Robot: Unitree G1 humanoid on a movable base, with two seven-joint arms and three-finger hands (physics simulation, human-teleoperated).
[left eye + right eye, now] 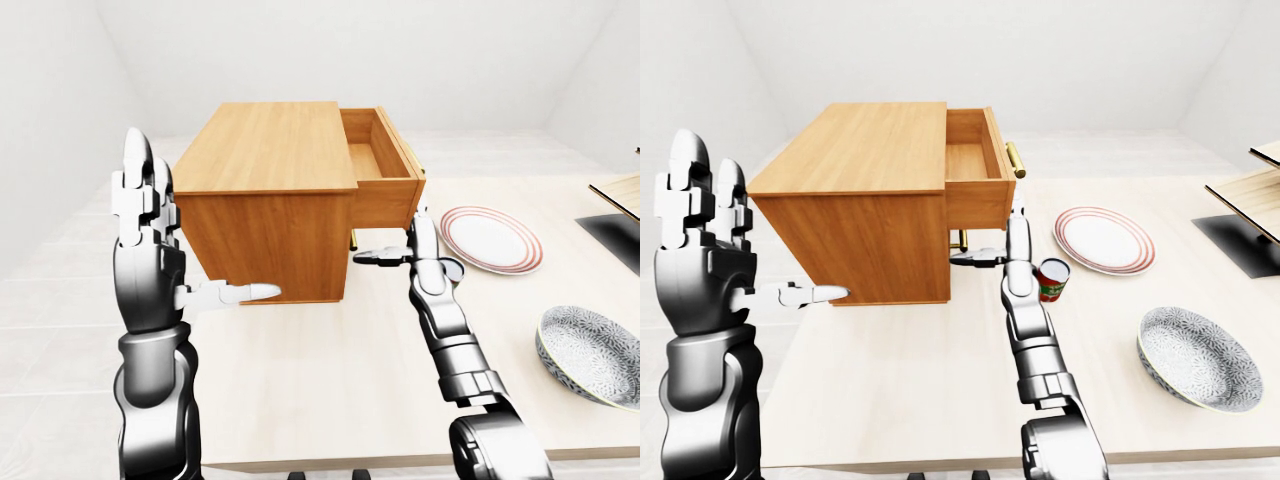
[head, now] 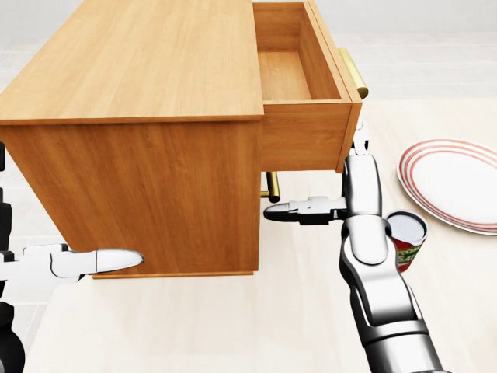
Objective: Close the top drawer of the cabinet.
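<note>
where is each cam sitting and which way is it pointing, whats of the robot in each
Head view: on the head, tilted down at the cabinet and open top drawer; right hand and left hand fingers show.
Left-eye view: on the head, facing level over the table; both arms show.
Right-eye view: beside it, nearly the same picture.
All share cabinet, drawer, plate.

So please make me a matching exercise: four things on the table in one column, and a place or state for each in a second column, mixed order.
Things:
1. top drawer
2. can
3. striped plate
4. patterned bowl

Places or states:
A. flat on the table, red rings on its rim
B. pulled out, nothing visible inside
C. nearest the table's right corner in the right-eye view
D. upright beside the right hand

Pairs: 1-B, 2-D, 3-A, 4-C
</note>
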